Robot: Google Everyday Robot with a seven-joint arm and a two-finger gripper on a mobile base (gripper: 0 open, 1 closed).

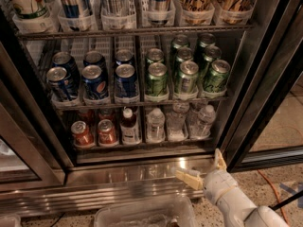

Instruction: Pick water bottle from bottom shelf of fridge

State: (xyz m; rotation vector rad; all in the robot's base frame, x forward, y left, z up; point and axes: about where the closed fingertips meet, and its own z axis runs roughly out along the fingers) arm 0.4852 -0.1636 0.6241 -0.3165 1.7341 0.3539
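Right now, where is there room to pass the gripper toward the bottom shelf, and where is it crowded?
Free: the gap over the stainless-steel base, between the open gripper and the bottom shelf front, and some headroom above the red cans. Crowded: the shelf itself, with red cans, the dark-liquid bottle and water bottles side by side.

Bottom shelf (142, 145) carries red cans (83, 134), water bottles (155, 125); claw (199, 164) hovers below it.

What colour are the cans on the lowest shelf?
Red cans, camera view. The open gripper hovers below, outside the fridge.
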